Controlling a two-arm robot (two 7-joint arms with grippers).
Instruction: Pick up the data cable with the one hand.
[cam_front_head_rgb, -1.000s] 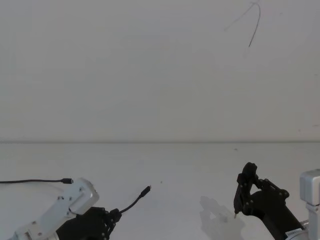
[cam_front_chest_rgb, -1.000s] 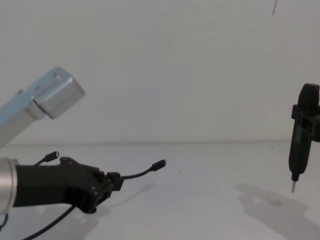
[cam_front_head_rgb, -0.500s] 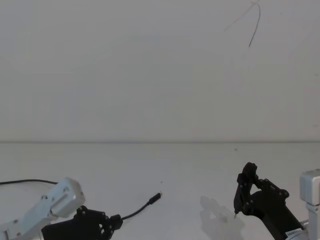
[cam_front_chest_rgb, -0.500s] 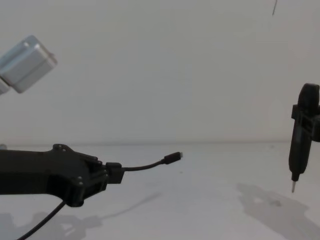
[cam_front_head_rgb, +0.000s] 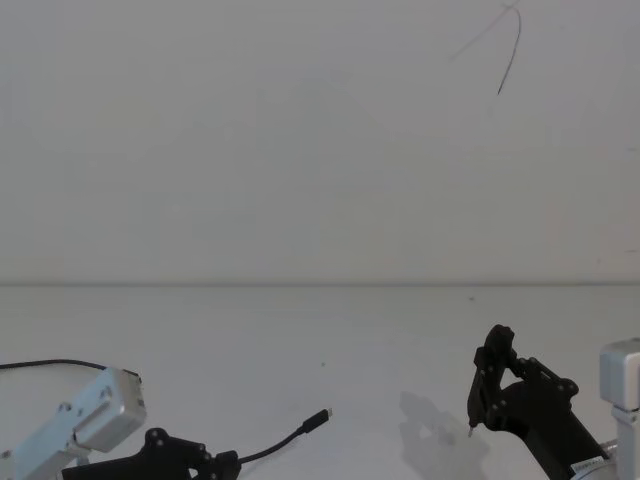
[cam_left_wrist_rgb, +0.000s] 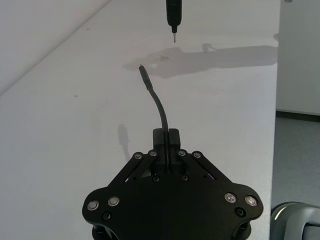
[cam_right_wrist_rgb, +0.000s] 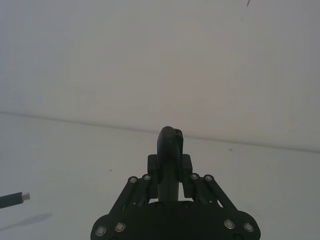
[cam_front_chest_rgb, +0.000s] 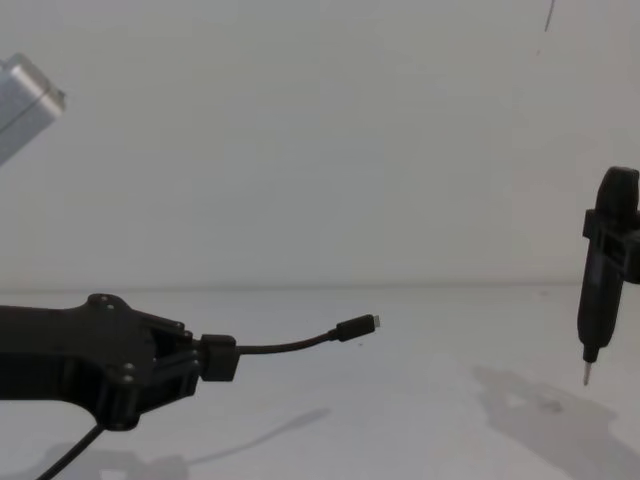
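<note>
The data cable is a thin black cord whose small plug with a silver tip sticks out to the right, held in the air above the white table. My left gripper is shut on it just behind the free end; the left wrist view shows the cable curving out from between the fingertips of the left gripper. The rest of the cord trails off to the left. My right gripper at the right is shut on a black pen-shaped tool, tip down.
The white table meets a plain white wall at the back. The pen-shaped tool's metal tip hangs a little above the tabletop, to the right of the plug. The plug also reaches into the right wrist view.
My left gripper has lifted and carried the cable end to the right, toward the pen-shaped tool. The silver left arm link has swung back to the left. The right arm has not moved.
</note>
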